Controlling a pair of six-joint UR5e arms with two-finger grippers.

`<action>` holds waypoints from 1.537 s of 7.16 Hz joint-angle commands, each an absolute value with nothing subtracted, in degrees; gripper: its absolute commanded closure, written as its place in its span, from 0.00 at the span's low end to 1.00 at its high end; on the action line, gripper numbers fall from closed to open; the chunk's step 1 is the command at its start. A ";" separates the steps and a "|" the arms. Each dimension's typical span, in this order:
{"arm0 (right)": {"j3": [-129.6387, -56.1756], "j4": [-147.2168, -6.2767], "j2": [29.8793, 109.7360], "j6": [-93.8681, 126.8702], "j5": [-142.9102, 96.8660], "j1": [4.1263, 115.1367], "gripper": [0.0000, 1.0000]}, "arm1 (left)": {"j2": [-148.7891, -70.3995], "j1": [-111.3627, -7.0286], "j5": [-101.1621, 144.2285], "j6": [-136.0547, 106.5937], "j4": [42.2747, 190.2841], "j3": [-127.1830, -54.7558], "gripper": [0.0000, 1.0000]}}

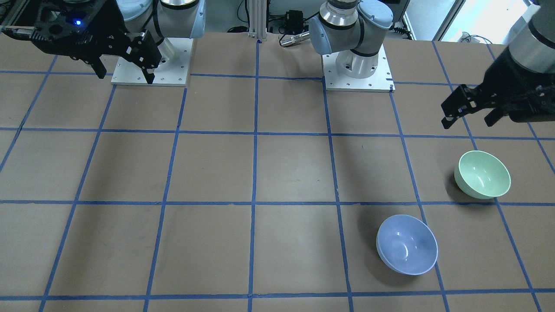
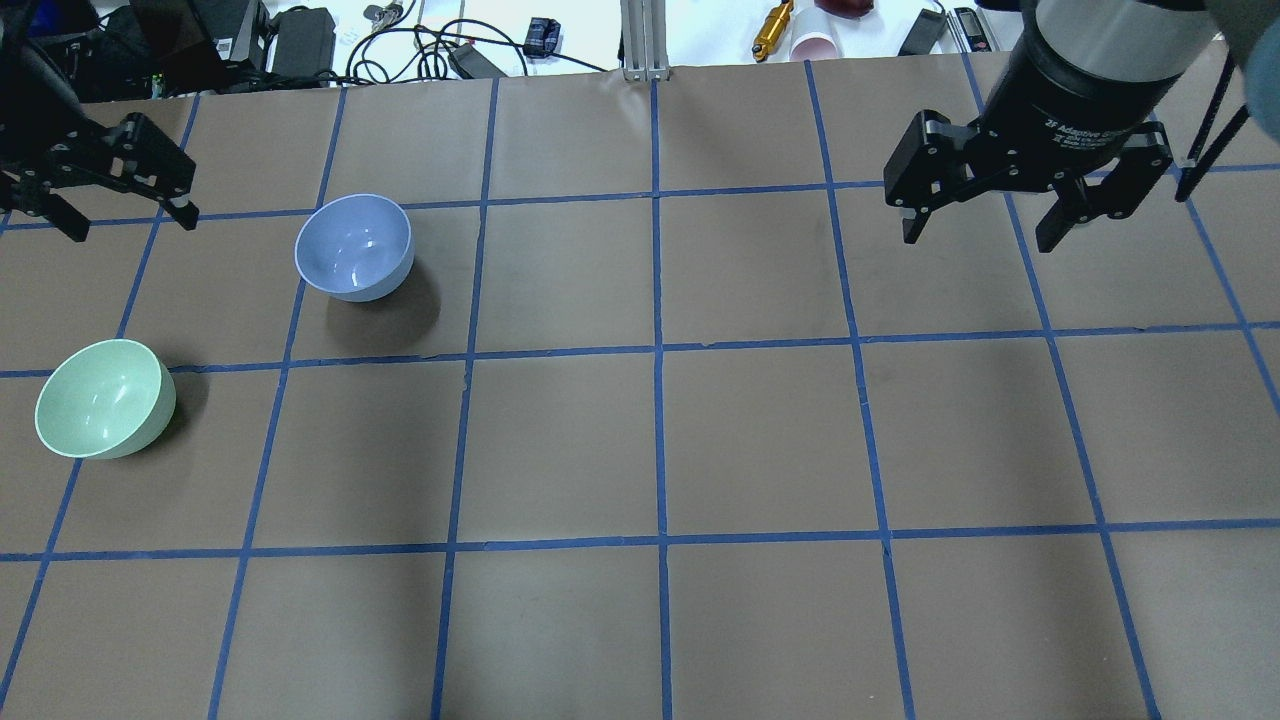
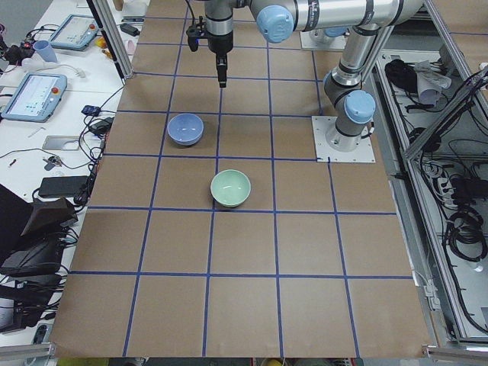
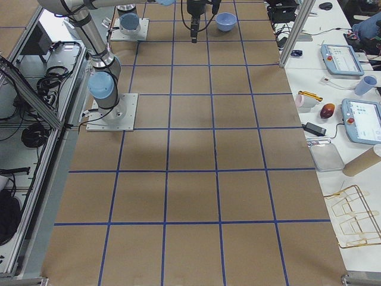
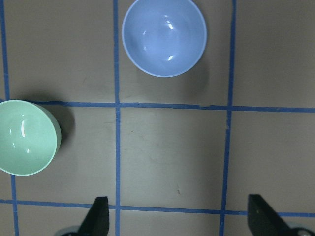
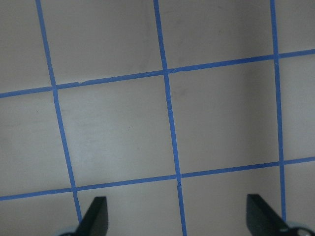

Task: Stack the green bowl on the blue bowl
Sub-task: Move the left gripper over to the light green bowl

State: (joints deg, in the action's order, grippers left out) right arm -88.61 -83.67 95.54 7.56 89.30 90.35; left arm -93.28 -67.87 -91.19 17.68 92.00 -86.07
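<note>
You see the green bowl (image 2: 100,398) and the blue bowl (image 2: 353,247) near each other but apart on the worktop's (image 2: 660,440) left side, with only blue tape lines (image 6: 167,98) between them. Both sit mouth-up, though the green may tilt slightly. The left claw (image 2: 133,225) hangs above them, spread wide and holding nothing. The right claw (image 2: 977,240), equally wide, is well apart. Of the two wrist views, only the left frames both bowls from above.

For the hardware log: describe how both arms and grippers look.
The left arm and right arm are silver-grey with pale blue joint caps. The left gripper and right gripper are black and two-fingered; the right bears white lettering.
</note>
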 commanded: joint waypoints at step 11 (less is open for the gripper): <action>-88.68 -83.58 95.54 7.56 89.30 90.35 0.00 | -113.64 -41.14 -89.30 55.00 61.20 -97.64 0.00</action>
